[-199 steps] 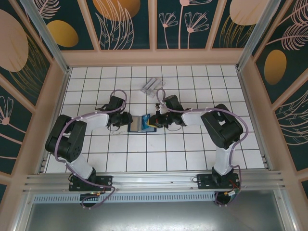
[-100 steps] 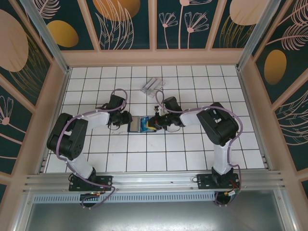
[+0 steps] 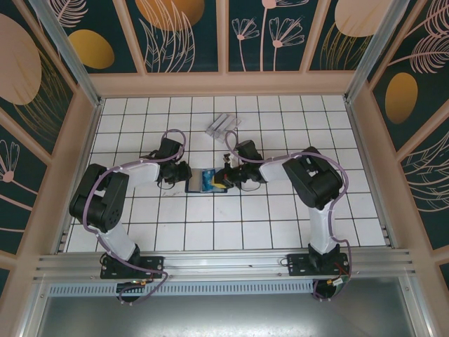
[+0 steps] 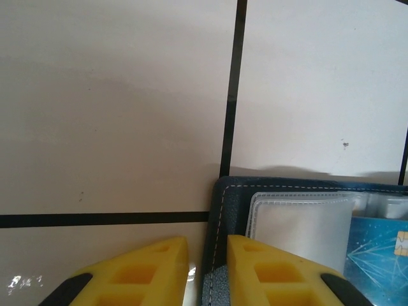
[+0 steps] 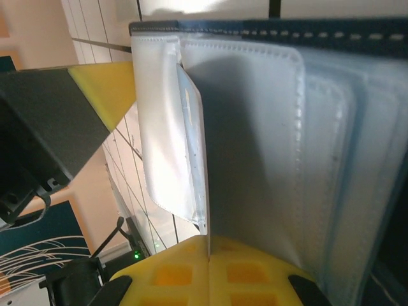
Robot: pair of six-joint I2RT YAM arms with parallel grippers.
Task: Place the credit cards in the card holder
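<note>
My right claw (image 5: 209, 252) is pinched shut on a thin sheet edge inside the dark blue folding wallet (image 4: 306, 185). My left claw (image 4: 207, 245) is barely parted, straddling its rim. The light blue plastic credit card (image 4: 376, 255) sits sleeved in there. It looks stiff and slick, so I'd grab its exposed edge.

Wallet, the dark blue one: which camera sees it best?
The top camera: the whole wallet lies open between the arms, though small. The left wrist camera catches a stitched corner and a blue card; the right wrist camera sits very close, showing clear pockets.
</note>
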